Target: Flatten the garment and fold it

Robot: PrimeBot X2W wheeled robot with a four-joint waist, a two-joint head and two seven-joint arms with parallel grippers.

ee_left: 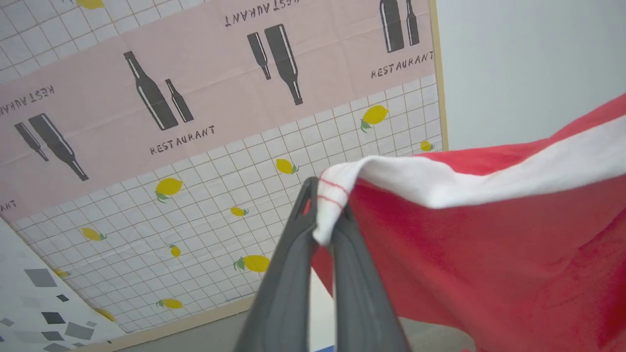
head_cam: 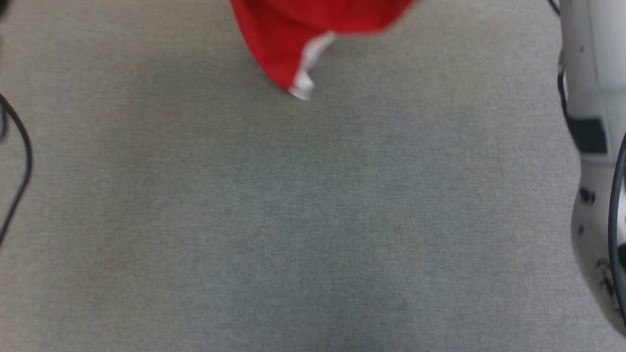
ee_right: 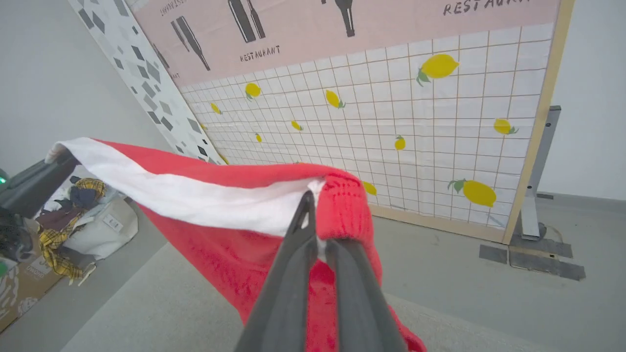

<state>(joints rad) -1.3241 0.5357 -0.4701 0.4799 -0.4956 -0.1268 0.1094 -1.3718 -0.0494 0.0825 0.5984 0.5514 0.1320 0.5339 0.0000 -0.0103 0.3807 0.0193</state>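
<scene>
Grey woven surface (head_cam: 293, 220); above it bright red soft fabric shorts with white side stripes (head_cam: 288, 34) hang stretched between left gripper (ee_left: 325, 211) and right gripper (ee_right: 320, 229), both pairs of dark fingers (ee_right: 288, 278) pinching the cloth

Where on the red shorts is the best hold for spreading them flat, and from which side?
Probably the garment by its white stripe, at both ends: hem corner in the left gripper, waistband in the right gripper. Approach from each outer end, fingers across the stripe; held so, it stretches between them.
</scene>
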